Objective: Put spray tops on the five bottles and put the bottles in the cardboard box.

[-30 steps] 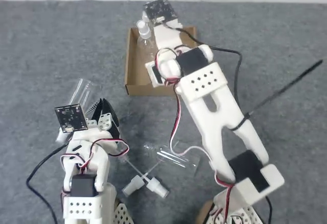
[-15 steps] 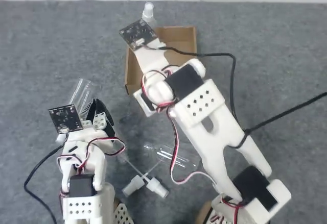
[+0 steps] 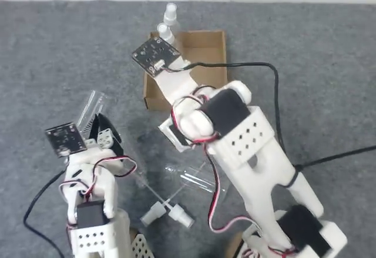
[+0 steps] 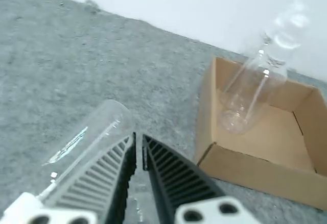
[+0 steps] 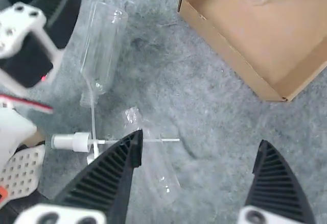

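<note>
Bottles [image 3: 165, 34], 2 capped, sit in the cardboard box [image 3: 205, 49]; right fingers [image 5: 110, 173] gape, ready for another; left fingers [image 4: 97, 180] clenched empty.

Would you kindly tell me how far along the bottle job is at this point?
Done: two capped bottles sit in the far corner of the cardboard box. In hand: nothing; the right gripper hangs open above the table, and the left gripper is shut beside a capped bottle. Left: that bottle needs boxing, and two bare bottles lying near two loose spray tops need topping and boxing.
</note>
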{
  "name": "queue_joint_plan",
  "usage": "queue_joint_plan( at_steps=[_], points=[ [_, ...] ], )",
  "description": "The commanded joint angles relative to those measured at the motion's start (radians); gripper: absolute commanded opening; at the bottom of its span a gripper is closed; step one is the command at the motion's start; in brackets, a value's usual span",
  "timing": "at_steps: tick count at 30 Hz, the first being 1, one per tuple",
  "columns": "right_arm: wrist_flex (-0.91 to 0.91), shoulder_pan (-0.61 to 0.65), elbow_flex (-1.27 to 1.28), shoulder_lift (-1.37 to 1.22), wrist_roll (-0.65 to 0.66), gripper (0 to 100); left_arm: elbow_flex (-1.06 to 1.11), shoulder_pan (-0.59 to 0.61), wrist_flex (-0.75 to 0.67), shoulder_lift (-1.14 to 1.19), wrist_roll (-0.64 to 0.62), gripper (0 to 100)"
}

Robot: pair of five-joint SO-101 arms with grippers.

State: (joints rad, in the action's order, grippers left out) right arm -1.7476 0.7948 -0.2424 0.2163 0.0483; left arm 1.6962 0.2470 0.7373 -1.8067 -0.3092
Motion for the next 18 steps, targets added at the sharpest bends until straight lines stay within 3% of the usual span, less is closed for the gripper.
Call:
queue_joint_plan(
  at_steps=[1,6,18],
  points=[
    [0.005,0.068,0.127,0.11,0.049,29.6,-0.013,0.032,-0.035,-0.017,0.008,1],
    [0.117,0.139,0.345,0.219,0.052,29.6,-0.019,0.034,-0.035,-0.017,0.008,1],
    [0.369,0.15,0.727,0.424,0.054,29.3,-0.018,0.032,-0.034,-0.017,0.091,1]
  ],
)
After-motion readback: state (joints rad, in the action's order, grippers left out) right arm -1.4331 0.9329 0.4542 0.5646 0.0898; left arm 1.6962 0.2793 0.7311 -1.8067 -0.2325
